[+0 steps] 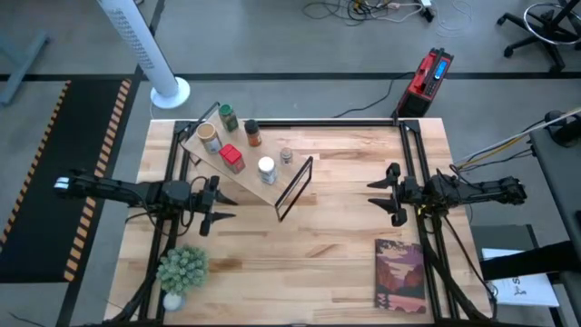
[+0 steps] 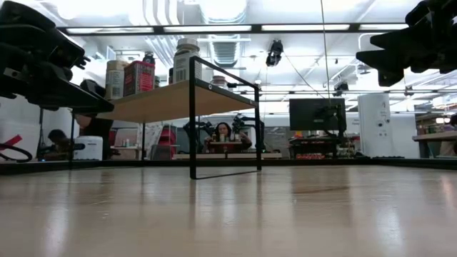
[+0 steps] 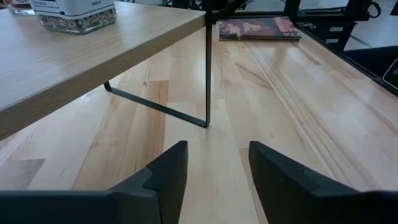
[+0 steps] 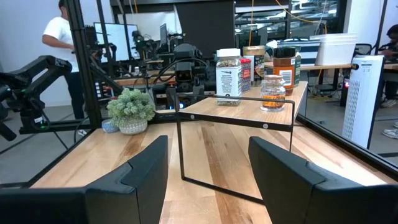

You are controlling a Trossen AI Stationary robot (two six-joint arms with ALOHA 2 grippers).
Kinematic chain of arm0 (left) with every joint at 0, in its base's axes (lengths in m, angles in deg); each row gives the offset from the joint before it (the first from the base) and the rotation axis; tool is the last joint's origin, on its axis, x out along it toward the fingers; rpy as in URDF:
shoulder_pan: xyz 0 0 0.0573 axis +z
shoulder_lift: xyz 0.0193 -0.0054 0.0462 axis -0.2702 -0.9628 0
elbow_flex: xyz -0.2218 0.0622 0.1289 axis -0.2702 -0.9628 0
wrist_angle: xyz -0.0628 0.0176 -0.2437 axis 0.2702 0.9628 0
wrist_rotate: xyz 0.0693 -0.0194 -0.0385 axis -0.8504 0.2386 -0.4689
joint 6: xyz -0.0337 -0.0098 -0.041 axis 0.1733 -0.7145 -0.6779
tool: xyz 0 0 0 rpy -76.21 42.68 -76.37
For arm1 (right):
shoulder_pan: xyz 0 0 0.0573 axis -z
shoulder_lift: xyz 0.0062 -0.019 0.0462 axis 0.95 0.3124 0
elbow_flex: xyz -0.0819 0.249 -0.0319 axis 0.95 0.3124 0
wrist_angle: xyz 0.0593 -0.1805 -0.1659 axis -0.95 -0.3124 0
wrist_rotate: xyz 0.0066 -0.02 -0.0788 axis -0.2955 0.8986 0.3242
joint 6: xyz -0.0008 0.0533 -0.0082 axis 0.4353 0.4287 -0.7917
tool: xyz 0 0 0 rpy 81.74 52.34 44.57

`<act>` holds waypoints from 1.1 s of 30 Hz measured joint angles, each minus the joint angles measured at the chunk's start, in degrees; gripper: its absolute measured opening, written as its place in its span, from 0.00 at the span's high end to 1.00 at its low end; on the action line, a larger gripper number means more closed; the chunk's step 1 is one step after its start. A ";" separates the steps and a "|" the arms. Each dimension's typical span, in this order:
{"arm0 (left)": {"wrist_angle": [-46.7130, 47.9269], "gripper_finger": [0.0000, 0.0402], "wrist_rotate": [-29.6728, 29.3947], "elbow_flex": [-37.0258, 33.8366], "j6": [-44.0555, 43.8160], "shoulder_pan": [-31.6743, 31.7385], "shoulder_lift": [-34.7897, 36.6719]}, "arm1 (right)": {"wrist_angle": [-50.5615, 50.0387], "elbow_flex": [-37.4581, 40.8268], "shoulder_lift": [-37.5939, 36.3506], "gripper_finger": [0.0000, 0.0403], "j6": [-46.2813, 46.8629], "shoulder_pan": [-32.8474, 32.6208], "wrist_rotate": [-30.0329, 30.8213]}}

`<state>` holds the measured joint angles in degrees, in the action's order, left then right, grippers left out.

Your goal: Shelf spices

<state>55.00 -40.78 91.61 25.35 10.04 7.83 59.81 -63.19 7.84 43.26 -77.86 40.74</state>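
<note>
The shelf (image 1: 249, 154), a pale plank on a thin black frame (image 1: 295, 188), stands slanted on the table's far left. Several spices stand on it on their bases: a green-lidded jar (image 1: 227, 118), a tan-topped jar (image 1: 210, 136), a dark-lidded brown jar (image 1: 252, 133), a red tin (image 1: 232, 158), a white-lidded jar (image 1: 266, 169) and a small silvery-topped jar (image 1: 286, 155). My left gripper (image 1: 225, 202) hovers open by the shelf's near side, pointing at the frame (image 3: 207, 74). My right gripper (image 1: 379, 193) hovers open at the right, facing the shelf (image 4: 236, 115). Nothing is between either pair of fingers.
A potted plant (image 1: 182, 270) stands at the near left corner and a book (image 1: 400, 275) lies at the near right. Bare tabletop (image 1: 327, 227) lies between the arms. A fan's base (image 1: 170, 91) and a red device (image 1: 428, 77) are on the floor beyond.
</note>
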 joint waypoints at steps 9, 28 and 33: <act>0.00 0.56 -0.02 0.02 0.00 0.00 0.00 | 0.01 0.00 -0.01 0.51 -0.01 0.00 0.00; 0.00 0.62 -0.01 0.01 0.00 0.01 0.00 | 0.02 0.00 -0.01 0.51 0.01 -0.01 0.00; 0.00 0.63 -0.02 0.02 0.00 -0.01 0.00 | 0.05 0.01 0.00 0.51 -0.03 -0.02 0.00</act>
<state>55.00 -40.80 91.63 25.35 10.02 7.83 59.85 -63.18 7.84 43.23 -77.89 40.74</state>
